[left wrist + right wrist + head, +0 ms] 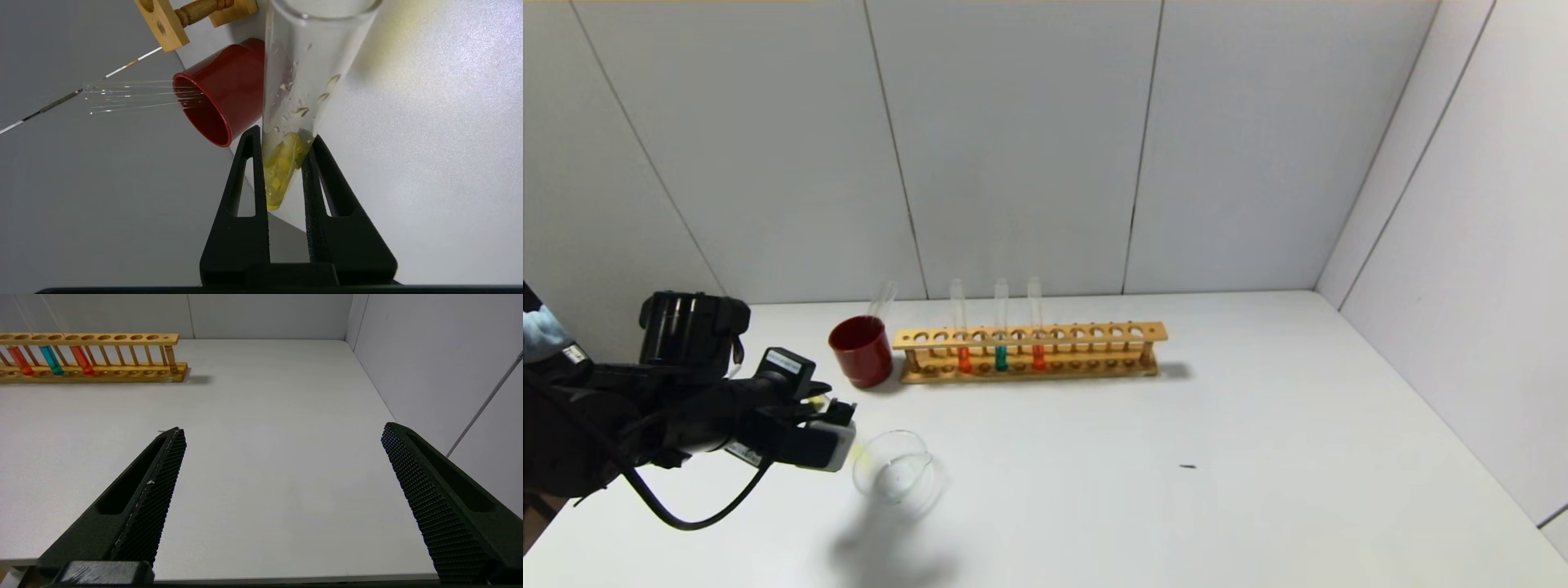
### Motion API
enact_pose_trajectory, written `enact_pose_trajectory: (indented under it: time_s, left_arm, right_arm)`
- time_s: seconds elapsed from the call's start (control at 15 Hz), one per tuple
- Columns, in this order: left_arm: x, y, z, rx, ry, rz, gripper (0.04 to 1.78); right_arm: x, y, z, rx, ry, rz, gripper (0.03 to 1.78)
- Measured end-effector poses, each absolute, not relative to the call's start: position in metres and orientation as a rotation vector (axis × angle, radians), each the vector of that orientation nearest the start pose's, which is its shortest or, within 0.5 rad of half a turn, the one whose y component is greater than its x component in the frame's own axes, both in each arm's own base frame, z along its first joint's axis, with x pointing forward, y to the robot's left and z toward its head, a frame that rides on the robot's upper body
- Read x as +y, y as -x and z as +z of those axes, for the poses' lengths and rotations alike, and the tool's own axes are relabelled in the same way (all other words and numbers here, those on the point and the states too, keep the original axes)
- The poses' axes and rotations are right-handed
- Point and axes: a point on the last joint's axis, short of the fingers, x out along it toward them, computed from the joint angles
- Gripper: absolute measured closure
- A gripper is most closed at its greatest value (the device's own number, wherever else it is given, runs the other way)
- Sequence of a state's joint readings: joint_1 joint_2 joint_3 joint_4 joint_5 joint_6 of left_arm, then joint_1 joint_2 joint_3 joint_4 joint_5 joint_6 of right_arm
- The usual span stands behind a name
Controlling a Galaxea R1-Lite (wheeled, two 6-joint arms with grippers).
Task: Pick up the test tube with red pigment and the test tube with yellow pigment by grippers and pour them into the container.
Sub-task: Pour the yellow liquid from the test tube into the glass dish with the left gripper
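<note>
Take the long wooden test-tube rack [1029, 353] at the back of the white table [1176, 457] as your landmark. Your left gripper [282, 143] sits well in front of the rack's left end, its black jaws clamped on the slim clear glass tube with yellow liquid [300, 102], near that tube's rounded bottom. The tube lies tipped over, its open mouth higher than its rounded bottom; the small shallow clear glass dish [894, 469] stands just beside the gripper, in front of the rack. Yellow liquid clings in the bottom end of the tube, with drops along its wall; a faint yellow tint shows at the dish's near rim, though you cannot tell from the head view whether liquid lies in it.

The slim clear tube with orange-red liquid [961, 327] stands upright in the rack, leftmost of three; a teal-liquid tube [1001, 327] and a redder twin tube [1036, 325] follow it. A dark red opaque cup [862, 351] touches or nearly touches the rack's left end, with an empty clear tube [882, 300] leaning in it.

Your right gripper [282, 433] hovers in front of the rack's right end, jaws spread wide, holding nothing.
</note>
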State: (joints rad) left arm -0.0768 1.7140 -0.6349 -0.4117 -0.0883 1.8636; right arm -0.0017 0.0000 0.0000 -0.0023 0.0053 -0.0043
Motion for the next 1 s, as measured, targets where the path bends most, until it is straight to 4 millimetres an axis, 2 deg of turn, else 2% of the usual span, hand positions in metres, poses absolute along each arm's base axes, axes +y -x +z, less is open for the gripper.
enact_pose_trajectory:
  time_s: [0.33,0.6,1.0]
  left_arm:
    - [-0.026,-0.279,0.113,0.318,-1.842,-0.7,1.52]
    - [-0.039,-0.283,0.111,0.327,-1.889,-0.67,1.52]
    - [-0.042,-0.286,0.111,0.318,-1.985,-0.68,1.52]
  right_arm:
    - [0.0,0.023,0.076,-0.003,0.004,0.004,0.06]
    - [0.0,0.023,0.076,-0.003,0.004,0.004,0.06]
    - [0.0,0.023,0.076,-0.003,0.004,0.004,0.06]
